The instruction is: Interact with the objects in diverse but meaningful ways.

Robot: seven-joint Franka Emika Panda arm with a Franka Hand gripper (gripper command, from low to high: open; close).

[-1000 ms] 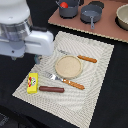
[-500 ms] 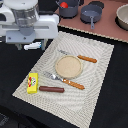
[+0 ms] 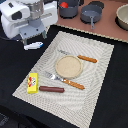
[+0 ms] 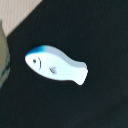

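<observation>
The white Panda arm fills the exterior view's upper left, around ten o'clock from the picture's centre. Its bulky wrist housing sits level, with the gripper (image 3: pixel 34 40) pointing straight down beneath it. Only short dark stubs of the fingers (image 3: pixel 26 39) show; their spread cannot be judged. The wrist view shows a finger at its left edge.

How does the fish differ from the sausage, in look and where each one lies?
The fish is white with a blue head; the sausage is plain brown. The fish has a tapered body and tail; the sausage is a straight stick. The fish lies on black cloth off the mat; the sausage lies on it. Both lie flat.
</observation>
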